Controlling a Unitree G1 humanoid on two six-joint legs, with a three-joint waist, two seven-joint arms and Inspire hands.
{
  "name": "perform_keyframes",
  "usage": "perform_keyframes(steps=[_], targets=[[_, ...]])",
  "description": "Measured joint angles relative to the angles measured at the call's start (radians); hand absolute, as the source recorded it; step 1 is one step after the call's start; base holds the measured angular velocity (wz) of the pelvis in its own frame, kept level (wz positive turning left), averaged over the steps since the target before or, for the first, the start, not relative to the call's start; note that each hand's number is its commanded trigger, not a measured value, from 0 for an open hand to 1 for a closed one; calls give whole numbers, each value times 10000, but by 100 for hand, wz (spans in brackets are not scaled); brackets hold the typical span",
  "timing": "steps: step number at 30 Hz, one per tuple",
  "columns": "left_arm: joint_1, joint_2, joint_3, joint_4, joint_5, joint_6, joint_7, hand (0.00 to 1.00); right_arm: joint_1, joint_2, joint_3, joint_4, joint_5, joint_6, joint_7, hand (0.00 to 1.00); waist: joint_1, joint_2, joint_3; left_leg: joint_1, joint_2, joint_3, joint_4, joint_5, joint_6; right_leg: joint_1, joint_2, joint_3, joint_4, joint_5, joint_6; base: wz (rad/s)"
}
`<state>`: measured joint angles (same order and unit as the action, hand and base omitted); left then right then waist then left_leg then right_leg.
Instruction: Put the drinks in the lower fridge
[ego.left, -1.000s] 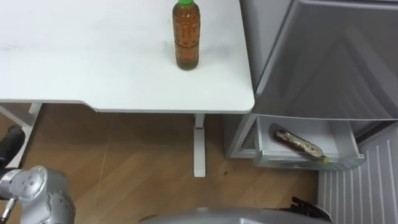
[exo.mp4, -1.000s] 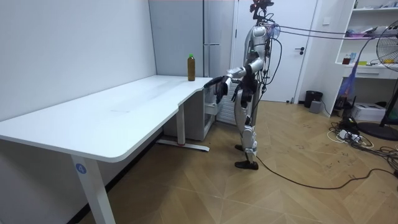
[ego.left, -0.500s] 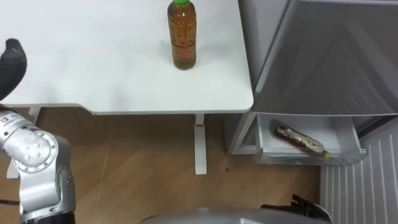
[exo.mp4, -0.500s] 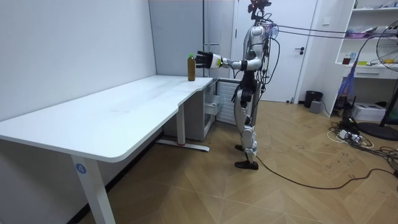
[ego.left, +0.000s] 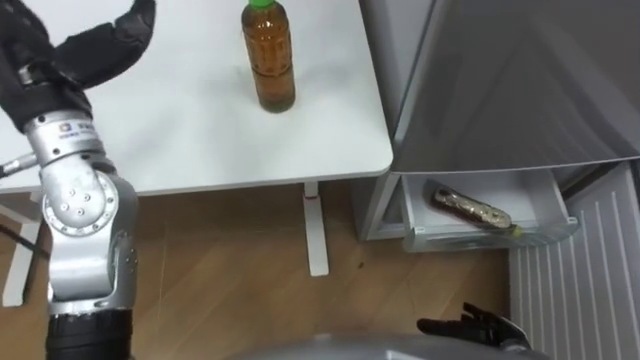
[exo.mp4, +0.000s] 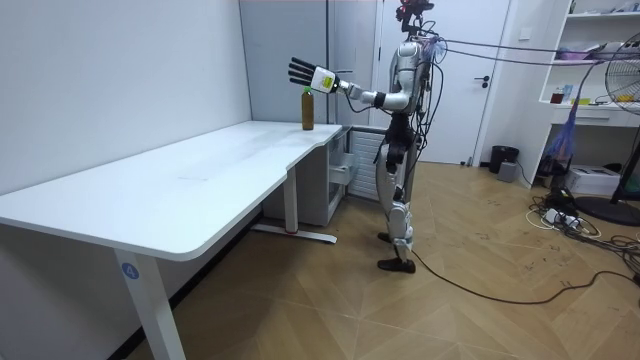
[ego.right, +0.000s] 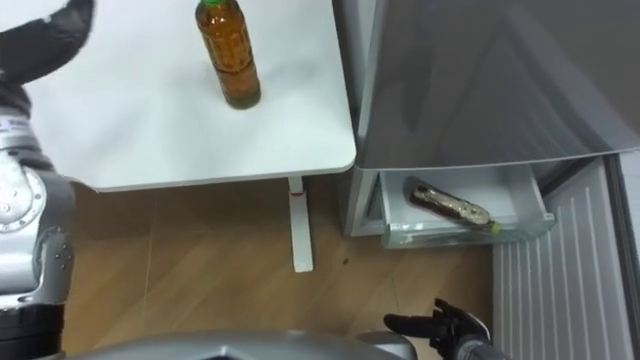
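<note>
A brown tea bottle (ego.left: 270, 62) with a green cap stands upright near the white desk's (ego.left: 200, 140) right end. My left hand (ego.left: 60, 50) is raised over the desk, left of the bottle and apart from it, with its fingers spread open. In the room view the left hand (exo.mp4: 303, 72) is held out just above the bottle (exo.mp4: 307, 108). A second bottle (ego.left: 472, 210) lies on its side in the pulled-out lower fridge drawer (ego.left: 490, 238). My right hand (ego.right: 440, 325) hangs low at about hip height, its fingers relaxed and holding nothing.
The grey fridge (ego.left: 500, 80) stands right against the desk's right end. Its ribbed open door (ego.left: 580, 290) is at the lower right. A white desk leg (ego.left: 315, 230) stands on the wood floor under the desk edge. I stand facing the desk's end and the fridge.
My left arm has swung up from below the desk edge to above the desk, and the hand is now held open near the bottle. The camera view has shifted slightly.
</note>
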<state>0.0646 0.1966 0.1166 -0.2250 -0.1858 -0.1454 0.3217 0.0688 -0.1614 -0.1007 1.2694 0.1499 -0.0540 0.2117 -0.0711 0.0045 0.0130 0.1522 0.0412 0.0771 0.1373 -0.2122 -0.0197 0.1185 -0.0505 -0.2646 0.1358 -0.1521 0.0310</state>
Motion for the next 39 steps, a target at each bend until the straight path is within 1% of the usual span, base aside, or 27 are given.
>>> perform_keyframes(steps=[1, 3, 4, 6, 7, 8, 9, 13, 14, 16, 18, 22, 25, 27, 31, 33, 35, 37, 39], targets=[[-1, 13, -65, 1, -8, 82, -189, 0, -18, 1, 1, 57, 1, 0, -5, 0, -26, 17, 6, 0, 0, 35, 1, 0, 0, 0, 0, 10, 0, 0, 0, 0], [-8, 23, -252, 26, -249, 400, -894, 0, -86, 0, -5, 60, 7, 10, -66, 0, -95, 71, 22, -9, 1, 63, 1, 2, 0, -43, 6, 84, 7, -4, 4, -8], [-11, 23, -267, 30, -329, 480, -1044, 0, -86, -1, -1, 59, 1, 15, -86, 0, -99, 81, 20, -12, 4, 88, 3, 3, 0, -72, 13, 138, 15, -5, 3, -17], [-228, 19, -389, 221, -482, 800, -1567, 0, -86, 1, 0, 18, -7, 38, -126, 0, -106, 78, 20, -47, 8, 141, 8, 3, 0, -137, 13, 181, 31, -5, 2, -11], [-289, 17, -401, 287, -478, 876, -1682, 0, -83, 3, -1, 18, -7, 49, -125, 0, -107, 75, 20, -59, 7, 143, 8, 3, 0, -152, 12, 183, 31, -5, 2, 0], [-355, 16, -403, 320, -475, 1093, -1942, 0, -101, 3, -4, -10, -24, 113, -125, 0, -134, 70, 20, -77, 4, 150, 8, 3, 0, -178, 10, 181, 30, -5, 2, -4], [-403, 12, -405, 356, -471, 1234, -2195, 0, -94, 3, -4, -41, -35, 124, -121, 0, -144, 54, 14, -84, 3, 167, 8, 3, 0, -198, 10, 183, 30, -5, 3, -5], [-602, 1, -405, 576, -452, 1612, -2733, 0, -92, 3, -6, -96, -35, 259, -112, 0, -150, 23, -9, -79, 4, 187, 8, 3, 0, -246, 12, 221, 31, -5, 3, -3], [-668, 0, -404, 642, -438, 1761, -2884, 0, -91, 3, -6, -135, -37, 316, -110, 0, -148, 14, -18, -89, 4, 187, 8, 3, 0, -272, 14, 270, 39, -5, 3, -4], [-696, -3, -409, 690, -503, 1944, -2985, 0, -106, 0, -18, -151, -62, 382, -71, 0, -200, 0, -27, -96, 4, 184, 8, 3, 0, -289, 14, 298, 49, -4, 3, -4], [-725, -5, -408, 689, -538, 2165, -3148, 0, -109, 8, -15, -208, -61, 525, 48, 0, -307, -30, -47, -80, 4, 186, 8, 3, 0, -283, 14, 326, 52, -4, 3, 0], [-854, -3, -404, 695, -869, 2299, -3295, 0, -107, 9, -2, -231, -42, 590, 117, 0, -340, -30, -54, -64, 2, 188, 7, 3, 0, -276, 27, 480, 60, -3, 2, -10], [-1227, -3, -404, 760, -871, 2320, -3554, 0, -121, 9, -9, -229, -18, 685, 120, 0, -344, -25, -52, -41, 3, 192, 7, 3, 0, -269, 29, 490, 82, -2, 1, 0], [-1365, -3, -403, 930, -870, 2318, -3593, 0, -123, -9, -6, -237, -23, 691, 96, 0, -320, 35, -44, 4, 3, 243, 8, 3, 0, -282, 33, 599, 140, -2, 2, -9], [-1375, -4, -407, 1423, -1112, 2324, -3603, 0, -122, -23, -17, -243, -1, 693, 77, 0, -372, 84, -40, 5, 5, 283, 8, 3, 1, -303, 52, 695, 158, 5, -9, -4], [-1376, -8, -409, 1653, -1186, 2350, -3539, 0, -157, -39, -16, -246, -3, 697, 79, 0, -376, 123, -14, -13, 8, 290, 8, 3, 1, -327, 62, 724, 167, 12, -18, 0], [-1377, -9, -406, 1751, -1292, 2350, -3502, 0, -163, -72, -17, -245, -5, 701, 90, 0, -372, 154, -8, -13, 7, 303, 8, 2, 1, -328, 62, 731, 168, 15, -17, 0], [-1377, -12, -406, 1790, -1409, 2350, -3455, 0, -168, -90, -19, -248, -9, 703, 98, 0, -374, 183, -24, -10, 8, 310, 8, 2, 1, -326, 63, 728, 167, 17, -19, 0], [-1378, -14, -402, 1820, -1713, 2349, -3292, 0, -158, -121, -42, -250, -17, 707, 104, 0, -385, 259, -41, -7, 9, 319, 8, 2, 1, -327, 65, 735, 168, 20, -22, 0]])
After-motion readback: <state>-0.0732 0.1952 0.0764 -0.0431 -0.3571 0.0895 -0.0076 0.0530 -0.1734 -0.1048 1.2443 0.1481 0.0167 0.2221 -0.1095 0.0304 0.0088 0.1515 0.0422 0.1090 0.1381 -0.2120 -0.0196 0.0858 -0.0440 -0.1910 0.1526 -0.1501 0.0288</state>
